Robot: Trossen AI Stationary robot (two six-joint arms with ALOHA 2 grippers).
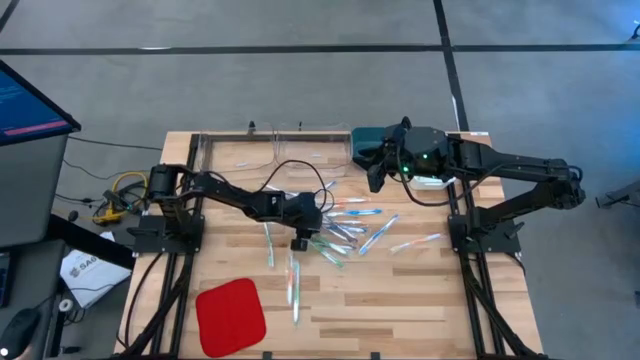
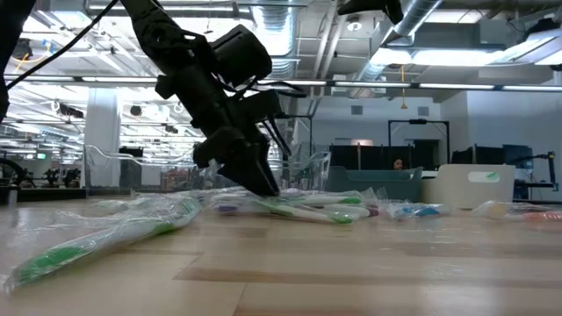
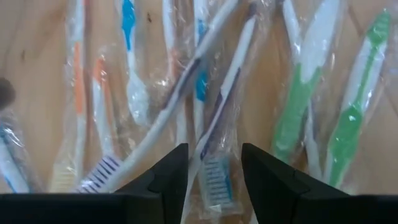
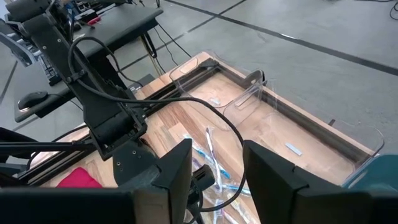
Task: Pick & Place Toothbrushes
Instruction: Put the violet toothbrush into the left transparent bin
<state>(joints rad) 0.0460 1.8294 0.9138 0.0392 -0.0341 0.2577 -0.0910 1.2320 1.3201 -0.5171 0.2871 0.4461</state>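
Several toothbrushes (image 1: pixel 350 225) in clear wrappers lie scattered flat on the middle of the wooden table (image 1: pixel 420 300). My left gripper (image 1: pixel 315 225) slants down into the left side of this pile, open. In the left wrist view its fingers stand on either side of the bristle end of a white-and-blue wrapped toothbrush (image 3: pixel 219 124). The low view shows the fingertips (image 2: pixel 263 186) down at the level of the pile. My right gripper (image 1: pixel 378 170) hangs high over the far right part of the table, open (image 4: pixel 216 174) and with nothing between its fingers. My left gripper comes at the white-and-blue toothbrush's bristle end (image 3: pixel 214 177) slanting down from the table's left, fingers roughly along the brush. The brush lies flat on the table between them. I cannot tell whether the fingertips touch it or its wrapper.
Clear bins (image 1: pixel 250 150) stand along the table's far edge, with a teal bin (image 1: pixel 362 145) to their right under my right arm. A flat red pad (image 1: pixel 230 312) lies at the near left. Two wrapped toothbrushes (image 1: pixel 294 285) lie apart toward the near edge.
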